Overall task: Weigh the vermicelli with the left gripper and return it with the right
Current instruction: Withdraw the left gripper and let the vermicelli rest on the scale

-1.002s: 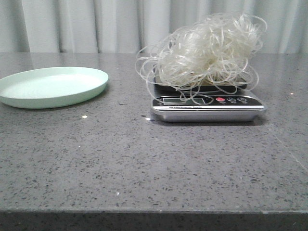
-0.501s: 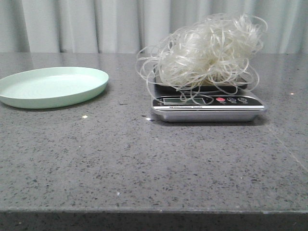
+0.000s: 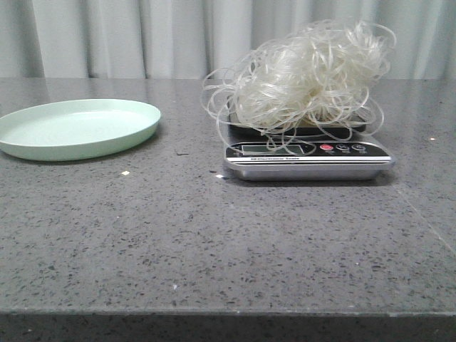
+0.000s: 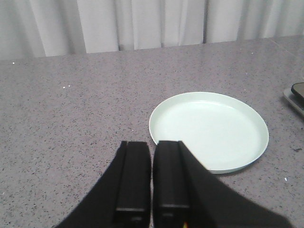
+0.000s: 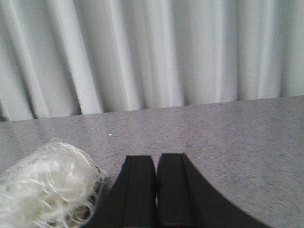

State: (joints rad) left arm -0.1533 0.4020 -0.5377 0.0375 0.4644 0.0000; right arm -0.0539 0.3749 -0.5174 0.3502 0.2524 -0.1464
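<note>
The vermicelli (image 3: 303, 75) is sitting as a loose, fluffy heap on the dark platform of the scale (image 3: 308, 158), with stray loops hanging over the platform's edges and down in front of the display. The scale is resting on the grey speckled table (image 3: 214, 242), well apart from the pale green plate (image 3: 75, 128), which is lying empty off to the robot's left side of the table. Neither arm is showing in the front view.

The left gripper (image 4: 152, 178) is hovering above the table with its two black fingers (image 4: 134, 175) pressed nearly together, only a thin slit showing between them, and nothing is caught there. The plate (image 4: 209, 128) is lying just ahead of its fingertips and a little to one side, its near rim close to the tip of one finger. A corner of the scale (image 4: 295, 95) is peeking in far beyond the plate.

The right gripper (image 5: 156, 183) is likewise holding its fingers (image 5: 173, 185) closed against each other and is gripping nothing. The vermicelli (image 5: 47, 190) is lying just beside it, next to the outer face of one finger, though contact cannot be judged. Pale curtains (image 5: 152, 52) are hanging behind the far edge of the table.
</note>
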